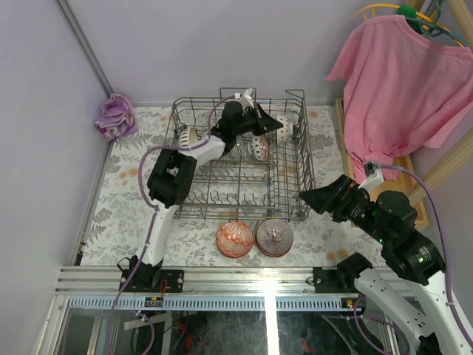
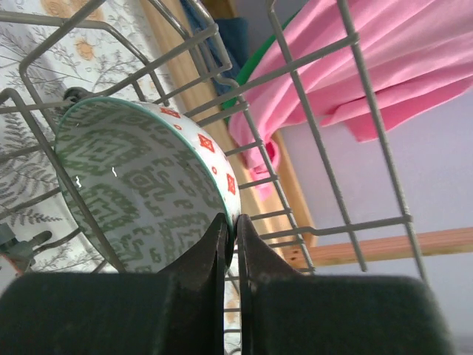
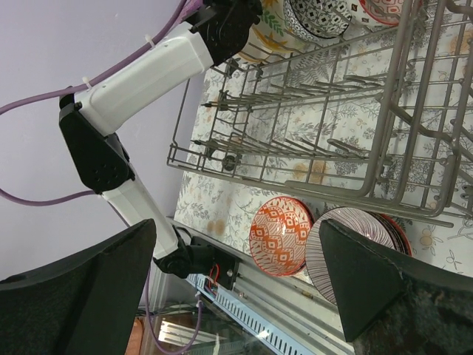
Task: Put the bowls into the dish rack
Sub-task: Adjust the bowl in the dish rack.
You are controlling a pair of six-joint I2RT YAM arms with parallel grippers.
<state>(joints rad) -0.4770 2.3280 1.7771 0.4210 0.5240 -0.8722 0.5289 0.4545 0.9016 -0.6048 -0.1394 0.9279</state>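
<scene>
Left fingers (image 2: 216, 255) closed on rim of bowl (image 2: 140, 192) — green geometric pattern, red diamonds.

No words, numbers or signs can be read anywhere, not on the bowls (image 1: 236, 239), the dish rack (image 1: 304, 148) or the pink shirt (image 1: 399, 81).

Top camera: high behind my bases, looking down on table (image 1: 111, 214) and dish rack (image 1: 222, 213). Left wrist camera: close inside rack, facing pink shirt (image 2: 414, 66). Right wrist camera: farther back, facing rack front and my left arm (image 3: 148, 74); shares orange bowl (image 1: 235, 239) with top view.
</scene>
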